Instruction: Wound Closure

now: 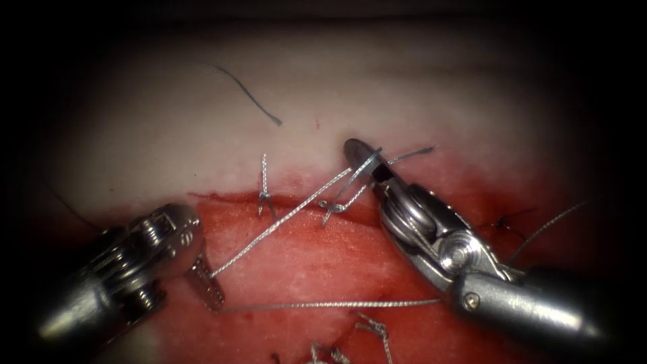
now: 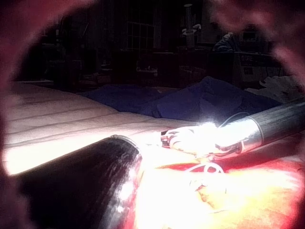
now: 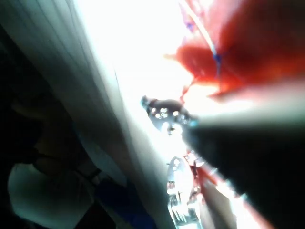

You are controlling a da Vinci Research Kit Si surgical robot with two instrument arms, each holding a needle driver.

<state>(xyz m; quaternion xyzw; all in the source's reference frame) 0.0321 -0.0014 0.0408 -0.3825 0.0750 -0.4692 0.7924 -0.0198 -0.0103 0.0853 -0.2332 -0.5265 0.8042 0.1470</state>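
Observation:
The tissue [image 1: 323, 87] is pale at the back and red in front, and the cut [image 1: 229, 197] runs across it. My left tool [image 1: 207, 283] lies at the left end of the cut, jaws shut on the grey thread [image 1: 269, 232]. From there the thread climbs to the right and wraps around the jaws of my right tool [image 1: 364, 158]. The right tool reaches in from the right to the far edge of the cut. Its jaws close on a short thread tail [image 1: 414, 153]. In the left wrist view the right tool [image 2: 205, 138] glares above a thread loop [image 2: 209, 168].
Two tied stitches [image 1: 264, 195] [image 1: 333, 205] stand along the cut with short tails. A second run of thread [image 1: 330, 305] lies across the red tissue in front. A loose blue thread piece [image 1: 246, 94] lies at the back, a dark stitch [image 1: 502, 222] at the right, and knots [image 1: 377, 330] in front.

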